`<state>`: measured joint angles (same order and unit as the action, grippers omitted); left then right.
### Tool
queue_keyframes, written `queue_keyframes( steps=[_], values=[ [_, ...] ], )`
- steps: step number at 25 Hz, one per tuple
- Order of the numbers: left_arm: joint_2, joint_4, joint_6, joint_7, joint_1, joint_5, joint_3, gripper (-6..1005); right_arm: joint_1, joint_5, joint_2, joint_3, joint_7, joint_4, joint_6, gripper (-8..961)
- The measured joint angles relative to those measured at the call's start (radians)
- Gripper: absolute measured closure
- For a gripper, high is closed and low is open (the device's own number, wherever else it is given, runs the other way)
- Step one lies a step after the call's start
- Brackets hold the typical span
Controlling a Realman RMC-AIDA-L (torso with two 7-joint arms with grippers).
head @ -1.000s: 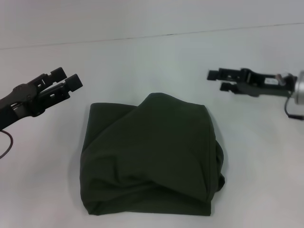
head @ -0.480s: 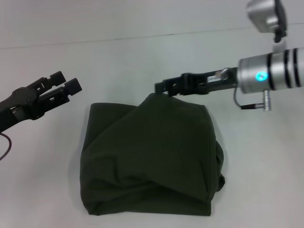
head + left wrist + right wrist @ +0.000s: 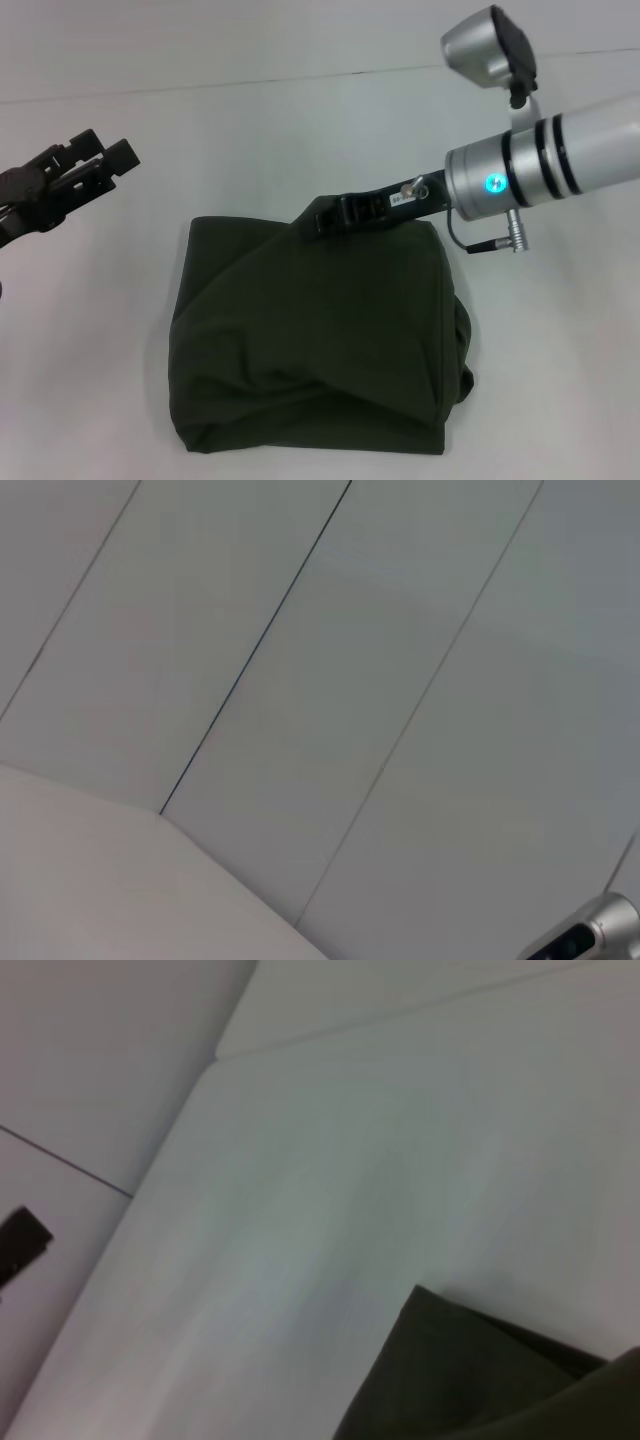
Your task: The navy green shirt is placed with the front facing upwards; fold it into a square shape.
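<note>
The navy green shirt (image 3: 315, 335) lies folded into a rough, rumpled square in the middle of the white table (image 3: 560, 370), plain dark side up with no lettering showing. A corner of it appears in the right wrist view (image 3: 480, 1380). My right gripper (image 3: 332, 216) reaches in from the right and rests low over the shirt's far edge, dark against the dark cloth. My left gripper (image 3: 98, 152) hovers open above the bare table, well off the shirt's far left corner, holding nothing.
The table's far edge (image 3: 300, 78) meets a pale wall. The silver right forearm (image 3: 540, 170) with a lit blue ring spans the upper right. The left wrist view shows only wall panels (image 3: 350, 680), part of the white table and a bit of silver arm (image 3: 590, 935).
The right arm has swung in from the right to the shirt's far edge. The left gripper has drawn back to the left. The shirt itself has not shifted.
</note>
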<state>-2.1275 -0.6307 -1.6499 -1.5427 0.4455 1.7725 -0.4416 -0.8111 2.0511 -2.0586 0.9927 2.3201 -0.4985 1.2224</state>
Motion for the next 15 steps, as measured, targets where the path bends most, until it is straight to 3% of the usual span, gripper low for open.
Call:
queue_keyframes(
  steps=[6,15],
  values=[
    [0.000,0.000,0.003,0.001,0.005,-0.001,0.006,83,-0.015,0.000,-0.025,0.103,0.007,0.012,-0.099,872],
    [0.000,0.001,0.005,0.001,0.004,-0.001,0.006,83,-0.047,0.000,-0.033,0.201,0.017,0.062,-0.254,871]
  ],
)
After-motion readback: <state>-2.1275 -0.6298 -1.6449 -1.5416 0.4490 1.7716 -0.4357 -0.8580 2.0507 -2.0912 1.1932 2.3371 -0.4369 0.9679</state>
